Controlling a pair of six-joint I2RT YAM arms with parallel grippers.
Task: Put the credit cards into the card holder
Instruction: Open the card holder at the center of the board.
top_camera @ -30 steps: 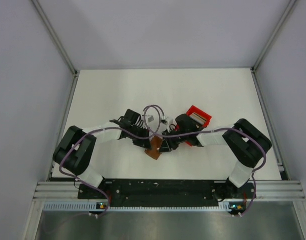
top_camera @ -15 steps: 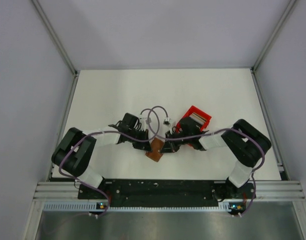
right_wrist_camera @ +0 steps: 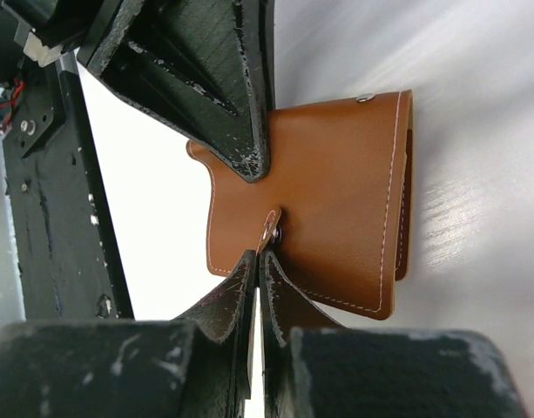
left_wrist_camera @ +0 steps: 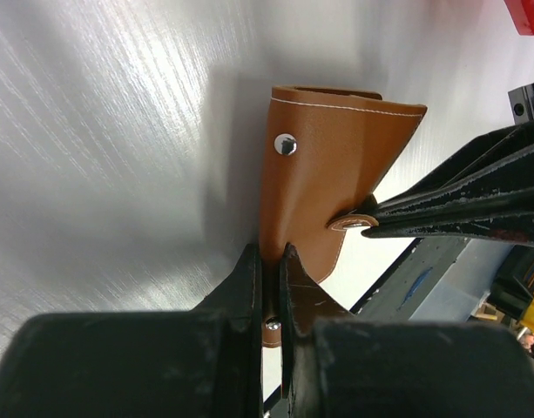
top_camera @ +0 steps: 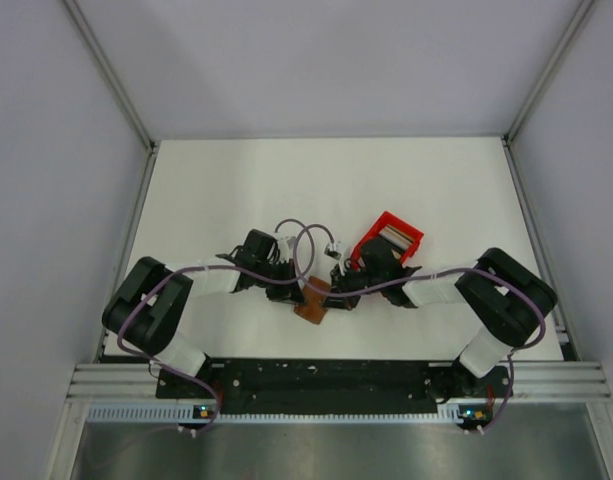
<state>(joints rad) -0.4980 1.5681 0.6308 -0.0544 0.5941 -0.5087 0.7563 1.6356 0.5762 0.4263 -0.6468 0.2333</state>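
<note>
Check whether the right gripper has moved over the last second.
Yes. The right gripper, pinching the wallet, slid slightly toward the near edge, away from the red bin, uncovering more of it.

We see a card holder (left_wrist_camera: 327,174) in warm tan-brown, edged with a fine line of white stitching (right_wrist_camera: 389,174) and dotted with silver snaps (left_wrist_camera: 286,144). The left gripper (left_wrist_camera: 268,272) and right gripper (right_wrist_camera: 258,261) are matte black, flecked with pale scuffs. We note a bright red bin (top_camera: 390,236), a white table (top_camera: 236,180), pale purple cables (top_camera: 308,227), and arms (top_camera: 436,288) banded black and white.
</note>
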